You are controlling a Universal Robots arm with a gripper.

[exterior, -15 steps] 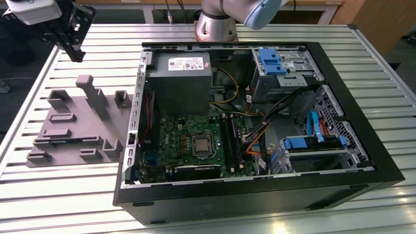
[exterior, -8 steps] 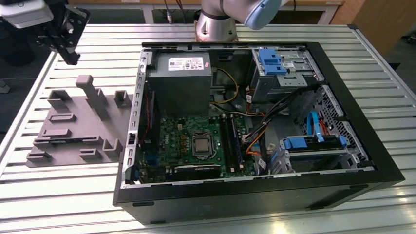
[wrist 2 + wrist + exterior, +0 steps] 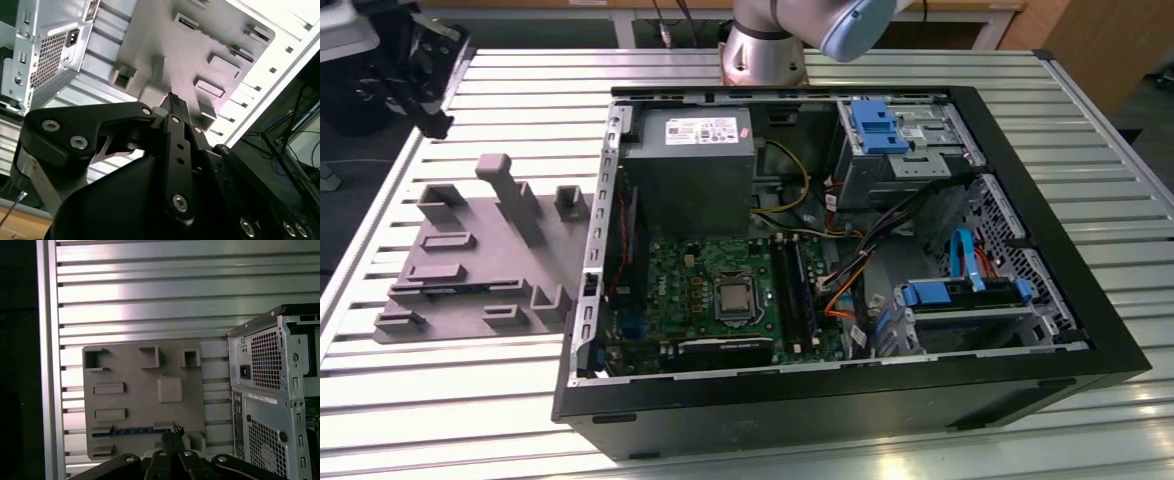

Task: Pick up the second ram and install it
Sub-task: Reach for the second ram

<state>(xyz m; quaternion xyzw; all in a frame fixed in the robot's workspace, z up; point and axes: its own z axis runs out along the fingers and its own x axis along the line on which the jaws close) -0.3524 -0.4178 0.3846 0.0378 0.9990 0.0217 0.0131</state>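
Note:
The second ram (image 3: 125, 430) is a thin dark blue strip standing on edge in a slot of the grey holder plate (image 3: 145, 410). In the first wrist view my gripper (image 3: 175, 431) hovers high above the plate, its tips close to one end of the ram. Its black fingers (image 3: 172, 100) are pressed together with nothing between them. In the exterior view the gripper (image 3: 434, 118) hangs at the far left, above the table beyond the plate (image 3: 480, 250). The motherboard (image 3: 707, 290) lies inside the open computer case (image 3: 854, 390), with long black memory slots (image 3: 798, 290) at its right side.
The case's rear with the power supply (image 3: 270, 365) stands beside the plate. Upright posts (image 3: 507, 195) rise from the plate. Blue drive brackets (image 3: 874, 125) and orange and blue cables (image 3: 854, 280) crowd the case's right half. The slatted metal table (image 3: 454, 400) surrounds everything.

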